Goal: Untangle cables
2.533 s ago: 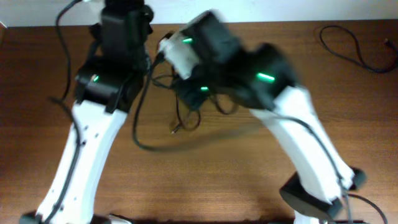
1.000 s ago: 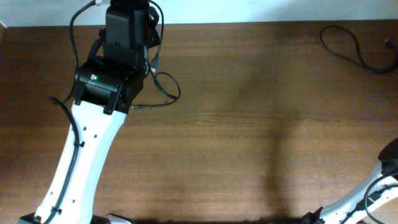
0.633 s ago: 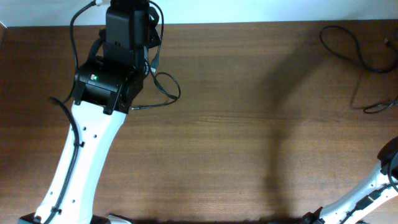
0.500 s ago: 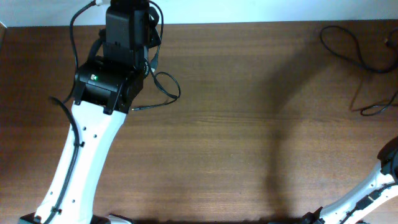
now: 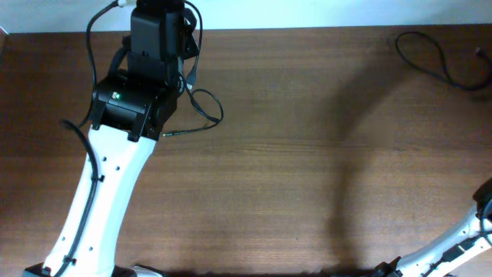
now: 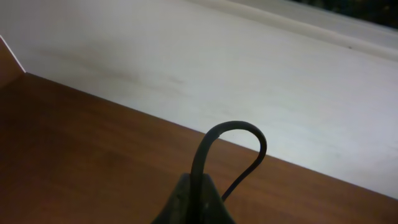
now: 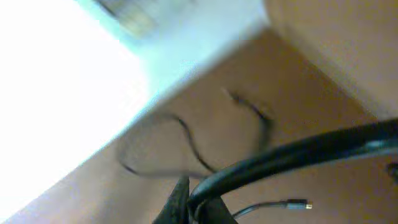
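The strand that dangled at the right edge of the overhead view half a second ago has gone out of that view. The right arm (image 5: pixel 483 214) now shows there only as a sliver at the lower right corner. The left arm (image 5: pixel 108 177) has not shifted.

No knot shows anywhere, and the cables lie well apart. The looped cable (image 5: pixel 221 114) sits at the table's (image 5: pixel 307 192) far left. It curls out beside the left arm, with its plug end pointing back toward the arm. The left gripper (image 6: pixel 194 200) has its fingers pressed together on this cable, which rises from them in a small arch.

In the blurred right wrist view, the right gripper (image 7: pixel 186 200) looks clamped on the second cable (image 7: pixel 298 151), held above the table. A metal plug tip (image 7: pixel 293 203) hangs just below it. I cannot tell whether that tip belongs to the same cord.

The third cable (image 5: pixel 427 52) lies loose in the far right corner, touching neither gripper.

By my judgement the separating is mostly done, as each cord stands clear of the others. What seems left is to lay the two held cables down apart from each other and let go.

No brand, label or writing can be read. The only marking is a small green light (image 5: pixel 117 96) on the left arm.
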